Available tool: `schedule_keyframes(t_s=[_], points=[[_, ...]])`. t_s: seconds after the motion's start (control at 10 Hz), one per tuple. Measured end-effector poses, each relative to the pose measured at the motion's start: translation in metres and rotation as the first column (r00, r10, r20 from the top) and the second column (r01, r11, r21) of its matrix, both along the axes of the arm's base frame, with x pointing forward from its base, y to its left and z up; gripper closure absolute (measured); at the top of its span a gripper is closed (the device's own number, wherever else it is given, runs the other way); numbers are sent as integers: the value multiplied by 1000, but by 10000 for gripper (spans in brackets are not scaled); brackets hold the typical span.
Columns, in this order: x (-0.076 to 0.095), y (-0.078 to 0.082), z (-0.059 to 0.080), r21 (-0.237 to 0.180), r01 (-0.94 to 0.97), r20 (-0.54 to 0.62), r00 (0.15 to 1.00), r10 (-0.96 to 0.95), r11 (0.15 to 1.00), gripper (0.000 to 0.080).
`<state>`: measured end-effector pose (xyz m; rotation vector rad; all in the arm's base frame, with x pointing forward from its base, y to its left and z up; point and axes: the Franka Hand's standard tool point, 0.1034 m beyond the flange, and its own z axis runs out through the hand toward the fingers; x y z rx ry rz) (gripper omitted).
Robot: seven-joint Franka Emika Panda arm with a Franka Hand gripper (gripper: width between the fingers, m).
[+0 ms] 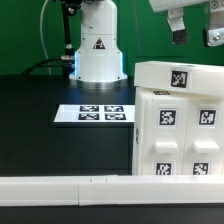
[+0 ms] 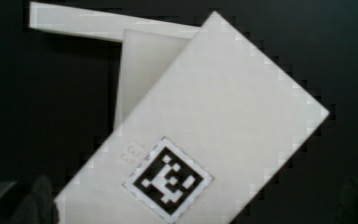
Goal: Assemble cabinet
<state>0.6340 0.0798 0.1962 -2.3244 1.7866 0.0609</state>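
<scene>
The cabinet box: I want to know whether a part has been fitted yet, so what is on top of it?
A thick white block with square tags lies across the top of the cabinet box. The hand hangs above it, apart. Whatever lies under the block is covered.

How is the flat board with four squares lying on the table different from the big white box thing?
The marker board is thin and lies flat on the black table; the cabinet is a tall, bulky box standing up. The marker board's four tags sit close together in a two-by-two grid, while the cabinet's tags are spread over its top and front. The marker board looks much smaller than the cabinet. Both are white with black-and-white square tags.
</scene>
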Motion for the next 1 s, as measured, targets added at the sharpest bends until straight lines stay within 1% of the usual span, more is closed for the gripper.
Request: schedule_keyframes(t_s=[0.1,0.2,0.3,0.4,0.5,0.7,0.8,0.9,1.0], points=[[-1,0,-1,-14,-101,8,995,101,995,3],[-1,2,-5,-51,-284,6,959,285,957,3],[1,6,-7,-74,-436,11,899,438,897,3],[0,10,-7,-84,-524,4,850,526,848,3],[-1,8,-7,-113,-591,-5,805,594,799,3],[0,5,-7,-124,-665,1,742,670,737,3],[-1,3,-8,-141,-759,-2,642,767,635,3],[0,3,-9,-161,-860,-7,492,871,485,3],[-2,11,-11,-170,-922,-4,352,936,347,3]])
